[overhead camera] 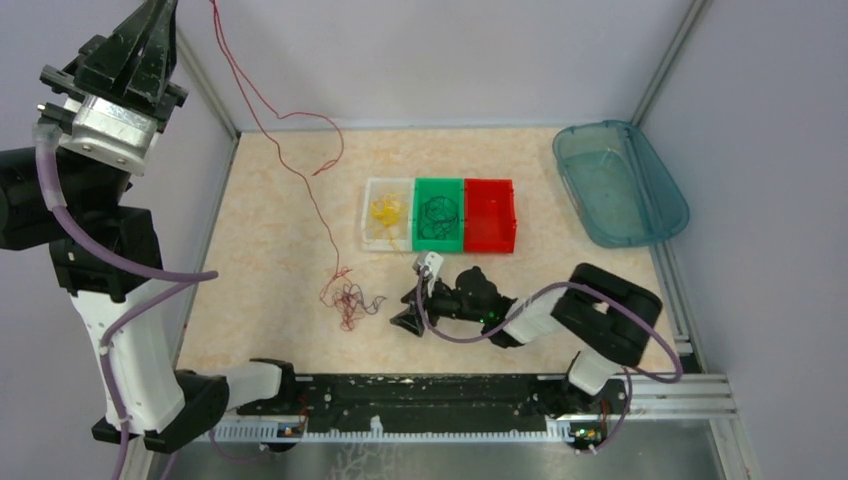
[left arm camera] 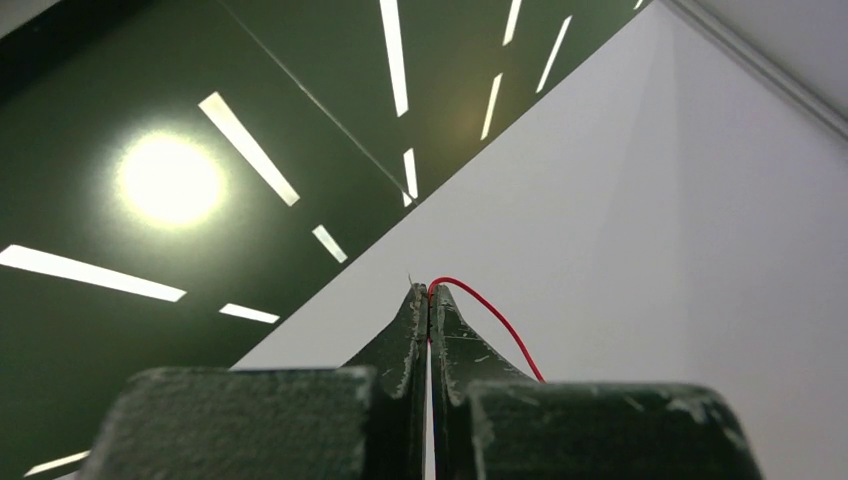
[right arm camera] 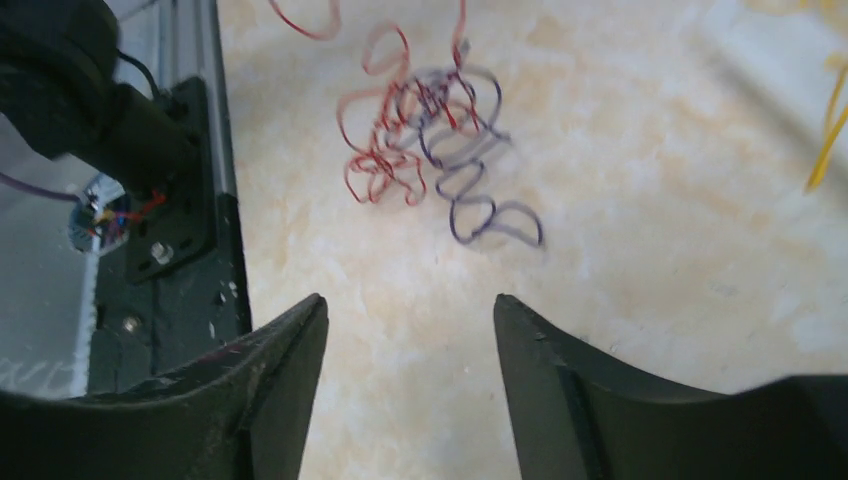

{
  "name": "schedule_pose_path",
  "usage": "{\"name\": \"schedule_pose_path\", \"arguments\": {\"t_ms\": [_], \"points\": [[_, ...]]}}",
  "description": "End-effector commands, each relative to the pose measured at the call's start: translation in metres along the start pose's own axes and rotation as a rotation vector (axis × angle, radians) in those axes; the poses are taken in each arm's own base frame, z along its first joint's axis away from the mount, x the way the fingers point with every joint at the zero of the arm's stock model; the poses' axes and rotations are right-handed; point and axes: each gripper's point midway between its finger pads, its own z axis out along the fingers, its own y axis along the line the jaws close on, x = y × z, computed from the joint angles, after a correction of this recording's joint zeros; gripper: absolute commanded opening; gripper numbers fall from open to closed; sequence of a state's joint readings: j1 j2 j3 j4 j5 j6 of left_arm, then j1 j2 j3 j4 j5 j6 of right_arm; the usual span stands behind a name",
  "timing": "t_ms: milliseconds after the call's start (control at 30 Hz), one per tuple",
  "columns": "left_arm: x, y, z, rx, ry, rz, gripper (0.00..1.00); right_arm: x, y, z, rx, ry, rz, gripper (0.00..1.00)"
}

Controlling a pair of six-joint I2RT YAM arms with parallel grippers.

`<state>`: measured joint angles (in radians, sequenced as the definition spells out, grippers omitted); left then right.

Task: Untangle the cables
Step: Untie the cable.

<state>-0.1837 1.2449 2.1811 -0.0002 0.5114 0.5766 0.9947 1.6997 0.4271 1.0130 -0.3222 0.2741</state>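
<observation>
My left gripper is raised high at the far left, shut on one end of a thin red cable. In the left wrist view the red cable curls out from the closed tips of the left gripper. The cable hangs down to a small tangle of red and dark purple cables on the table. My right gripper is low, just right of the tangle, open and empty. In the right wrist view the right gripper is short of the red loops and purple loops.
A clear bin holds yellow cables, a green bin holds dark cables, and a red bin stands beside them. A teal tub sits at the back right. The black base rail runs in front of the tangle.
</observation>
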Motion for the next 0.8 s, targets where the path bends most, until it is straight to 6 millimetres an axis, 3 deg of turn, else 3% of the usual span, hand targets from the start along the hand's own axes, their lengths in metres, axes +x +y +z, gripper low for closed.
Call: {"name": "schedule_pose_path", "arguments": {"t_ms": [0, 67, 200, 300, 533, 667, 767], "points": [[-0.016, -0.021, -0.011, 0.089, -0.034, -0.090, 0.00, -0.111, 0.029, -0.006, -0.038, -0.230, -0.170, 0.66], [-0.017, -0.029, -0.013, 0.120, -0.040, -0.124, 0.00, -0.156, 0.044, -0.011, -0.059, -0.305, -0.226, 0.70], [-0.014, -0.037, -0.015, 0.141, -0.032, -0.166, 0.00, -0.213, 0.068, -0.012, -0.119, -0.390, -0.286, 0.73], [-0.011, -0.040, -0.016, 0.147, -0.023, -0.177, 0.00, -0.238, 0.085, -0.006, -0.192, -0.427, -0.285, 0.73], [-0.010, -0.039, -0.016, 0.138, -0.024, -0.170, 0.00, -0.242, 0.103, 0.022, -0.293, -0.434, -0.246, 0.65], [-0.016, -0.033, -0.015, 0.121, -0.037, -0.148, 0.00, -0.222, 0.098, 0.043, -0.292, -0.372, -0.211, 0.54], [-0.019, -0.027, -0.013, 0.100, -0.051, -0.129, 0.00, -0.200, 0.089, 0.057, -0.282, -0.344, -0.169, 0.52]]}}
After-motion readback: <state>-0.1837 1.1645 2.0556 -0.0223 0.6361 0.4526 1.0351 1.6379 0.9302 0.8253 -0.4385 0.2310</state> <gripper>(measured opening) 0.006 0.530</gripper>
